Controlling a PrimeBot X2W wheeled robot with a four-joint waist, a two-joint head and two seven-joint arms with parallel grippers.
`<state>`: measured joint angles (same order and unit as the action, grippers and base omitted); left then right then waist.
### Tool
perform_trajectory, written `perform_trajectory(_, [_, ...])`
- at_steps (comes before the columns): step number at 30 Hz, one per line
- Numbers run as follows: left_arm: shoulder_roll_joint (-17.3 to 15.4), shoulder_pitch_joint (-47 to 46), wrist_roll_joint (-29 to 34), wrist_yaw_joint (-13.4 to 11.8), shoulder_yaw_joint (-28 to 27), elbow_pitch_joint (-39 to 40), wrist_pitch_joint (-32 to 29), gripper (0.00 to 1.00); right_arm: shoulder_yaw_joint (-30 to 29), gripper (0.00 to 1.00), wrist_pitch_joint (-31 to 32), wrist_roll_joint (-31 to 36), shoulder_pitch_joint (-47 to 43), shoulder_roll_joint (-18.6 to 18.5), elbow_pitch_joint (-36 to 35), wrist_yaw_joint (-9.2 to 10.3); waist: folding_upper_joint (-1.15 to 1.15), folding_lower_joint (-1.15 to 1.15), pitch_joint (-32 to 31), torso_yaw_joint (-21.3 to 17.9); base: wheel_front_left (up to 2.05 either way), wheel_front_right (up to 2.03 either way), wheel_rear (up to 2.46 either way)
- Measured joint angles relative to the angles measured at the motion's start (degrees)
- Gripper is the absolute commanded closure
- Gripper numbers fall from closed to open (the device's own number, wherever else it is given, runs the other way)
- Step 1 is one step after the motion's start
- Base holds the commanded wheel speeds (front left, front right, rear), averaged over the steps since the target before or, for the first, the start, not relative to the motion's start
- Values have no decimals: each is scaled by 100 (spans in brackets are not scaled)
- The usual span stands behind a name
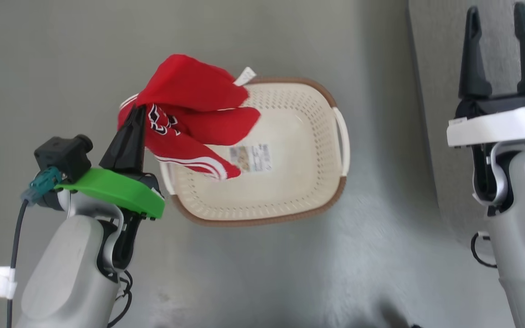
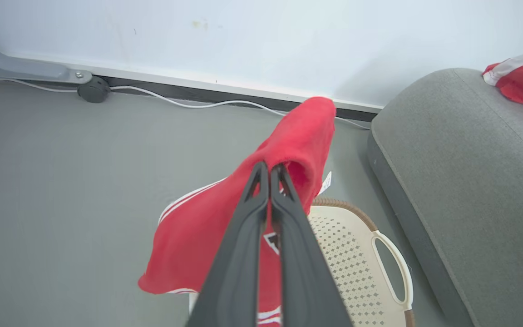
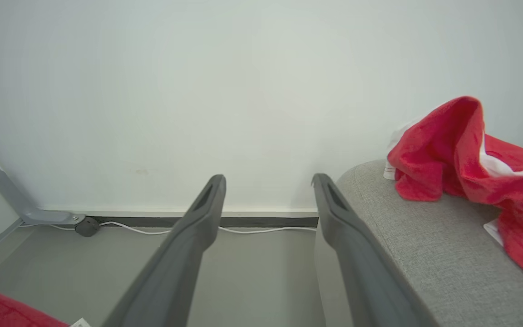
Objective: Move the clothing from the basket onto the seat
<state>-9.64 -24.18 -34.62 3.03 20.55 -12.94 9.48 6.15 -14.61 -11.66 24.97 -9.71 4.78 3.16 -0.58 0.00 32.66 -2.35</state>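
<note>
My left gripper (image 1: 136, 111) is shut on a red jersey (image 1: 194, 114) with white stripes and dark lettering, holding it lifted over the left end of the cream basket (image 1: 299, 136). In the left wrist view the shut gripper (image 2: 270, 169) pinches the jersey (image 2: 225, 227) above the basket (image 2: 357, 254). The basket's inside looks bare apart from a label sticker (image 1: 251, 158). A second red garment (image 3: 475, 159) with white trim lies on the grey seat (image 3: 425, 254). My right gripper (image 1: 501, 27) stands open and empty over the seat's edge (image 1: 431, 91).
The basket stands on a grey floor (image 1: 62, 54). A white wall and dark skirting with a white cable (image 2: 189, 102) run behind. A grey metal bracket (image 2: 25, 68) lies at the wall's left. The seat (image 2: 470, 181) is to the right of the basket.
</note>
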Motion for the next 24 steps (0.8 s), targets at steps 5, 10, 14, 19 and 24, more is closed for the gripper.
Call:
perform_trajectory(5, [0, 183, -46, 0, -75, 66, 126, 100, 14, 0, 0, 86, -331, -7, 14, -111, 0, 0, -531, 337, 0, 0, 0])
perform_trajectory(10, [-14, 350, -77, -9, -213, 111, 157, 100, 151, 0, 0, 113, -491, 99, 15, -211, 0, 0, -978, 571, 0, 0, 0])
perform_trajectory(14, [-73, 582, -110, -68, -337, 166, 191, 100, 318, 0, 0, 113, -679, 242, 55, -297, 0, 0, -1339, 709, 0, 0, 0])
perform_trajectory(19, [-171, 800, -111, -104, -353, 288, 190, 100, 552, 0, 0, 113, -909, 345, 153, -469, 0, 0, -1790, 820, 0, 0, 0])
perform_trajectory(24, [-208, 906, -111, -105, -314, 454, 116, 100, 843, 0, 0, 112, -1073, 419, 277, -687, 0, 0, -2145, 867, 0, 0, 0])
